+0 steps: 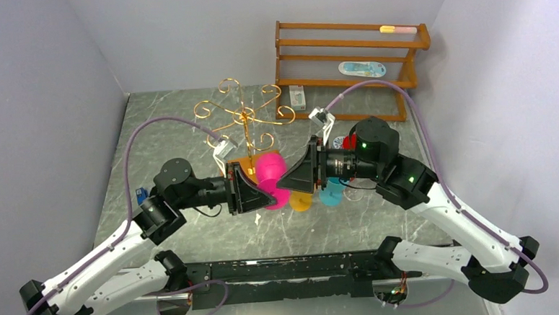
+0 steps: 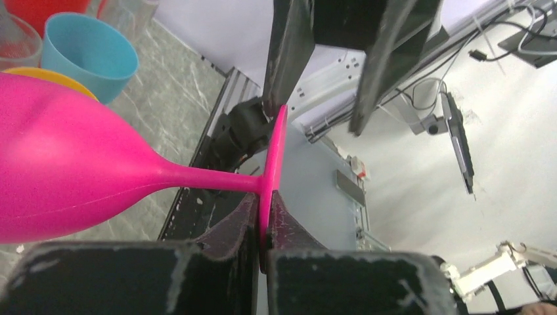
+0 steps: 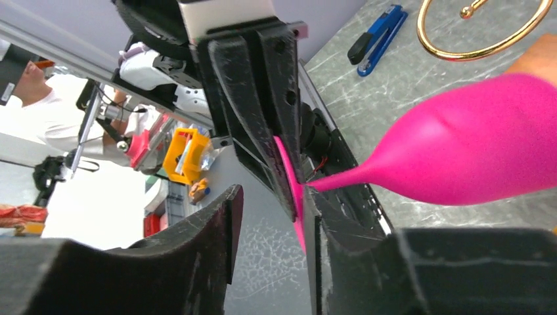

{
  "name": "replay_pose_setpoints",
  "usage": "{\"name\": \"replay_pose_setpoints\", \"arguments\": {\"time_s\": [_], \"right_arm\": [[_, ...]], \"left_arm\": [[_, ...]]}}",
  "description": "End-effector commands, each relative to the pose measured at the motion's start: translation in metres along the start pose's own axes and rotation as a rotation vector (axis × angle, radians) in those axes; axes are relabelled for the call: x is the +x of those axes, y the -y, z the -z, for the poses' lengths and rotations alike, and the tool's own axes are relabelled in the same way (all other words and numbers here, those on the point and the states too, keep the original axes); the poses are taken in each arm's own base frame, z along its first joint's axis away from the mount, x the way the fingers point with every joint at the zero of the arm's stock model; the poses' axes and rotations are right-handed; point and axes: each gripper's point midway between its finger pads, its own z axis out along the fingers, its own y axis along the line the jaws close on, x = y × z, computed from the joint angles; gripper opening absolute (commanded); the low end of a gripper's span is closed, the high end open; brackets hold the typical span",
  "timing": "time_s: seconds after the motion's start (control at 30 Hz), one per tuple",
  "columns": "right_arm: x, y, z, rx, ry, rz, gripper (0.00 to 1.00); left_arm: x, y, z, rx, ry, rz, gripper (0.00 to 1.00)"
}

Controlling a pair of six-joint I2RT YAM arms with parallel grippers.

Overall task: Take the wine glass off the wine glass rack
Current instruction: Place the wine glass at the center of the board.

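The pink wine glass (image 1: 270,168) lies on its side in the air, in front of the wine glass rack (image 1: 244,116), a gold wire stand on an orange-brown base (image 1: 242,162). My left gripper (image 2: 265,200) is shut on the thin edge of the glass's round foot (image 2: 274,147); the bowl (image 2: 59,177) points away to the left. My right gripper (image 3: 269,197) faces the left one and stands open. The foot (image 3: 297,197) lies against the inner face of its right finger (image 3: 315,223), with a wide gap to the other finger. One curled rack arm (image 3: 483,33) shows beyond the bowl.
A yellow cup (image 1: 300,202) and a teal cup (image 1: 330,193) stand just under the right gripper, with a red cup and clear glasses beside them. A brown slatted wooden shelf (image 1: 351,60) stands at the back right. A blue stapler (image 3: 378,29) lies near the left arm.
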Motion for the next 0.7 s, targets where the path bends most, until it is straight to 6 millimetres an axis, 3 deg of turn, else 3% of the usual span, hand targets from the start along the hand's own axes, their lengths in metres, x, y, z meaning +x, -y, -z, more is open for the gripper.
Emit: {"name": "replay_pose_setpoints", "arguments": {"time_s": [0.0, 0.1, 0.13, 0.23, 0.5, 0.67], "right_arm": [[-0.008, -0.008, 0.011, 0.014, 0.045, 0.022, 0.47], [-0.01, 0.003, 0.013, 0.084, 0.051, 0.03, 0.54], [-0.014, 0.018, 0.018, 0.184, 0.072, 0.032, 0.56], [-0.018, 0.036, 0.024, 0.295, 0.09, 0.048, 0.63], [-0.021, 0.077, 0.025, 0.509, 0.066, 0.005, 0.67], [-0.026, 0.092, 0.028, 0.475, 0.071, -0.05, 0.72]], "left_arm": [[0.014, 0.003, 0.002, 0.033, -0.104, -0.054, 0.05], [0.02, 0.006, 0.004, 0.061, -0.139, -0.081, 0.05], [0.021, 0.01, 0.007, 0.085, -0.143, -0.123, 0.05], [0.026, 0.018, 0.015, 0.138, -0.146, -0.193, 0.05], [0.037, 0.018, 0.034, 0.145, -0.108, -0.342, 0.05], [0.054, 0.025, 0.037, 0.248, -0.153, -0.343, 0.05]]}}
